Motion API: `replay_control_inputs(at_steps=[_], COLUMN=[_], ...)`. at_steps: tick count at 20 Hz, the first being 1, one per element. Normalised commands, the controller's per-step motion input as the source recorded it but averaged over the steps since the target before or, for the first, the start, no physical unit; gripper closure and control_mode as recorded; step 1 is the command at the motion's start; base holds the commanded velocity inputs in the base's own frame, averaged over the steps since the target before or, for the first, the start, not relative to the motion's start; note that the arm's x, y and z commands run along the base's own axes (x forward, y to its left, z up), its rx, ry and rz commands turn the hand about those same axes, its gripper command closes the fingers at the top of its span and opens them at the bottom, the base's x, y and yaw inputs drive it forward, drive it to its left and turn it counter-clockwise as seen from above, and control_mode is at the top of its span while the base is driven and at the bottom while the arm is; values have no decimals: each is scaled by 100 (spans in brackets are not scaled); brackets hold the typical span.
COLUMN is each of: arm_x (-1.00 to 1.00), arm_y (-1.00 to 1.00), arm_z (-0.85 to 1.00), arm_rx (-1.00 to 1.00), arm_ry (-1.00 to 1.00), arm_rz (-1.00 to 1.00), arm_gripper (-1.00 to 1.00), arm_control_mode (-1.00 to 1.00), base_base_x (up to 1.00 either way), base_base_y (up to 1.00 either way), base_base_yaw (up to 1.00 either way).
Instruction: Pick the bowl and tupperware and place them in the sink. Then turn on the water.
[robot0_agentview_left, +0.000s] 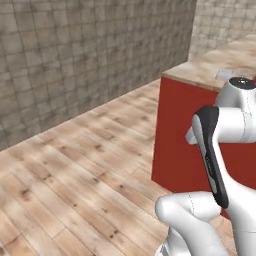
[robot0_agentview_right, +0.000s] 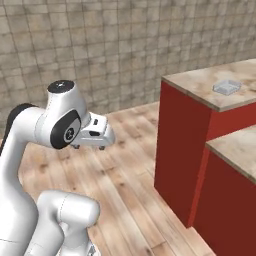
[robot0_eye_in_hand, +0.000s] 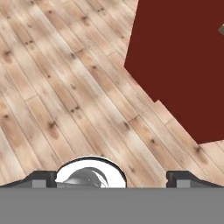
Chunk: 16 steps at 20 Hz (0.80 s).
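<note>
The tupperware (robot0_agentview_right: 226, 87), a small flat light grey container, lies on the wooden top of a red counter block (robot0_agentview_right: 182, 145). It also appears at the far right of the left base view as the tupperware (robot0_agentview_left: 224, 74), partly behind my arm. My gripper (robot0_agentview_right: 90, 147) hangs over the wooden floor, well to the left of the counter and lower than its top. In the hand view my gripper (robot0_eye_in_hand: 111, 179) is open, its fingertips (robot0_eye_in_hand: 41, 178) wide apart with nothing between them. The bowl, the sink and the water are out of view.
A second, lower red cabinet (robot0_agentview_right: 227, 200) with a wooden top stands nearer on the right. A stone tile wall (robot0_agentview_right: 125, 45) closes the back. Plank floor (robot0_agentview_left: 75, 180) stretches between my base and the counter's red side (robot0_eye_in_hand: 179, 61).
</note>
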Motion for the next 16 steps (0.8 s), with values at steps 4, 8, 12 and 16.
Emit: replay_control_inputs(at_steps=[4,8,12,16], arm_x=[0,0,0,0], arm_y=[0,0,0,0], arm_z=[0,0,0,0], arm_rx=[0,0,0,0], arm_ry=[0,0,0,0], arm_rz=[0,0,0,0], arm_gripper=[-100,-100,-100,-100], arm_control_mode=[100,100,100,100], base_base_x=[68,62,56,42], base_base_y=[-74,-66,-63,-57], base_base_yaw=[-35,-33,-30,-28])
